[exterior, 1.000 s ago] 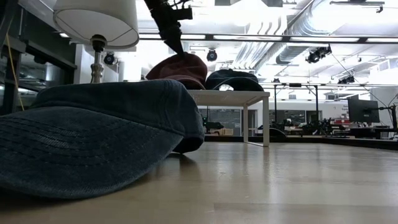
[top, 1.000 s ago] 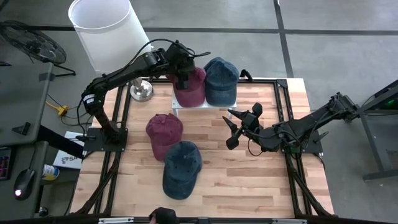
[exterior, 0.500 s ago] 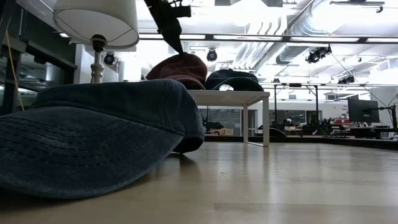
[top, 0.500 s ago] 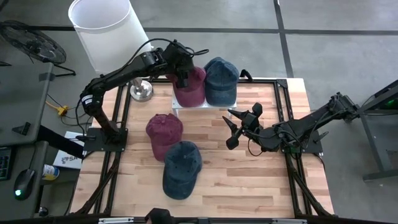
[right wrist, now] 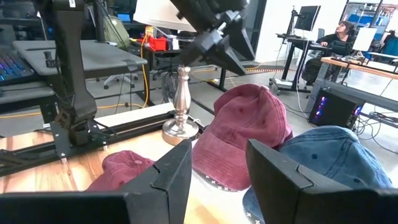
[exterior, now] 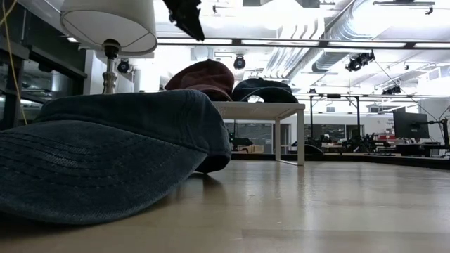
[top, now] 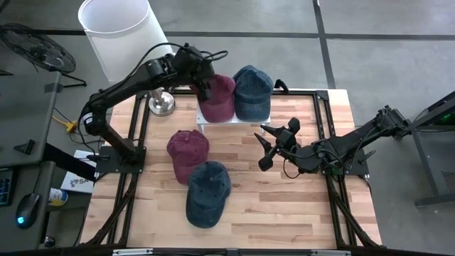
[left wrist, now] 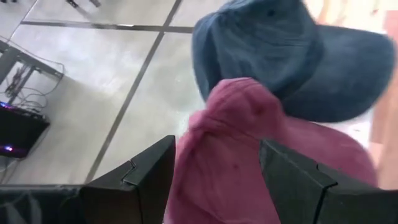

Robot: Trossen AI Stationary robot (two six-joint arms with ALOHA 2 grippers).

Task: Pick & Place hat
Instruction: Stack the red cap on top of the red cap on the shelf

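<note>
High view shows the left gripper (top: pixel 201 83) wide, empty, above the maroon cloth cap (top: pixel 217 97) on the white stand (top: pixel 201 128), seemingly placed; next, fetching the table's maroon cap (top: pixel 187 151).

Four hats looking like washed, matt cotton cloth: two maroon hats (top: pixel 217 97) (top: pixel 187 151), two blue hats (top: pixel 252 91) (top: pixel 207 192). Table (top: pixel 284 206) showing pale wood planks with a light sheen. Lamp base (top: pixel 161 105) reading as polished metal, shade (top: pixel 121 35) matt white. End effector fingers (left wrist: pixel 137 186) looking like matt black plastic.

Two dark jointed arms, looped black cables along their links, angular black fingers (left wrist: pixel 149 180) at the tips.
</note>
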